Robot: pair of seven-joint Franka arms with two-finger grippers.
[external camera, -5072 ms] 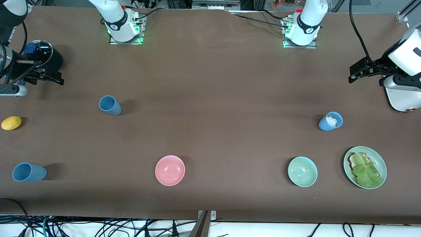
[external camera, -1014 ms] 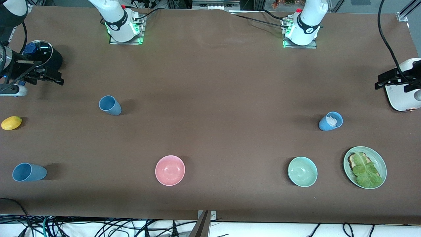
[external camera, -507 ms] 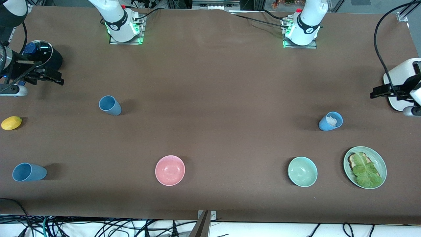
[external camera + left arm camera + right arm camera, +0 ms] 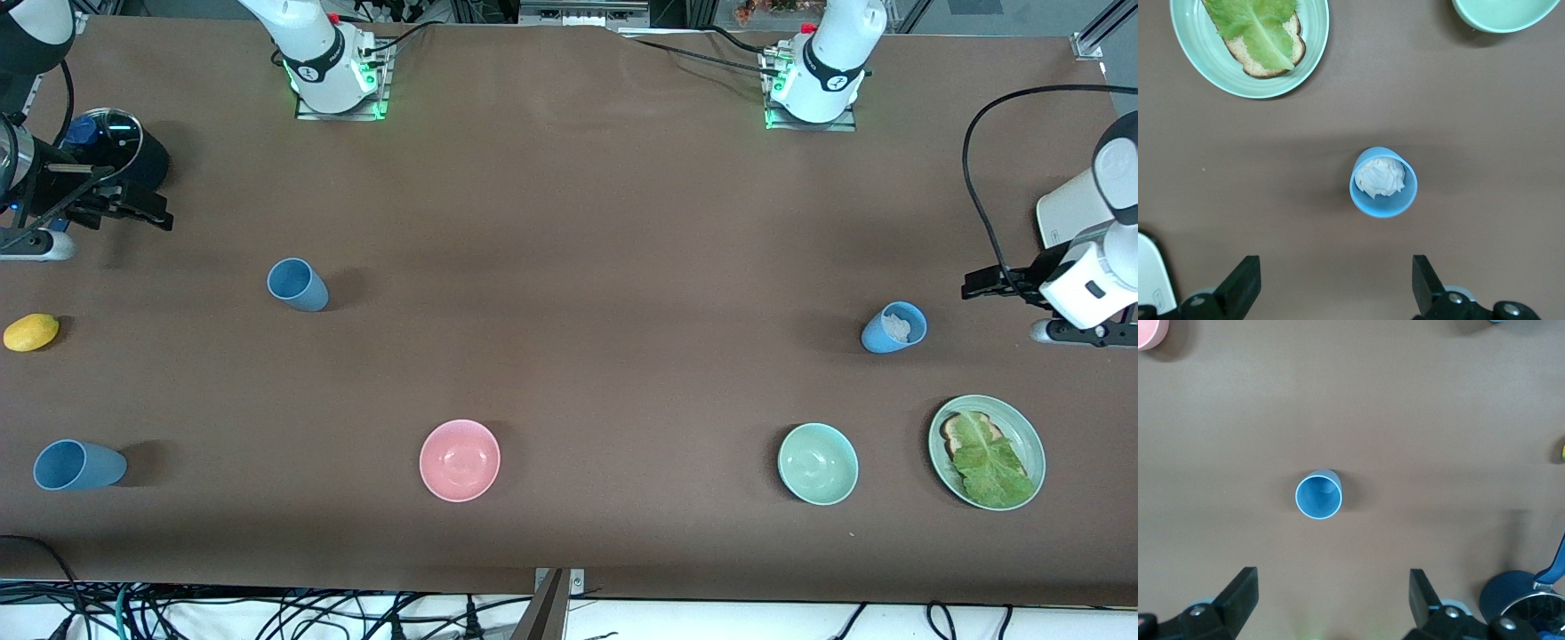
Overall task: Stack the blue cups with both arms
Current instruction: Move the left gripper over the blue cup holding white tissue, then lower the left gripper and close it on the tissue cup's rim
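While none of the blue cups is yet sitting inside another, the task is only getting to its first reach. On the front view's clock face, the filled cup (image 4: 893, 327) is standing at about three o'clock. The empty cup (image 4: 298, 284) is standing at about nine, and the third cup (image 4: 78, 465) at about eight. All three are well apart on the table (image 4: 569, 222).

The left pincer (image 4: 985, 288) is hovering with its jaws spread wide over the table just beside the filled cup, toward the left arm's end. The right pincer (image 4: 133, 209) is waiting, equally wide, over the table at about ten o'clock from the empty cup.

I judge that the left pincer is lining up on the filled cup. Next it needs to straddle the rim and close.

What the white wad (image 4: 1380, 177) inside that cup is remains unclear. Both wrist views are cutting off the pincers' bases.
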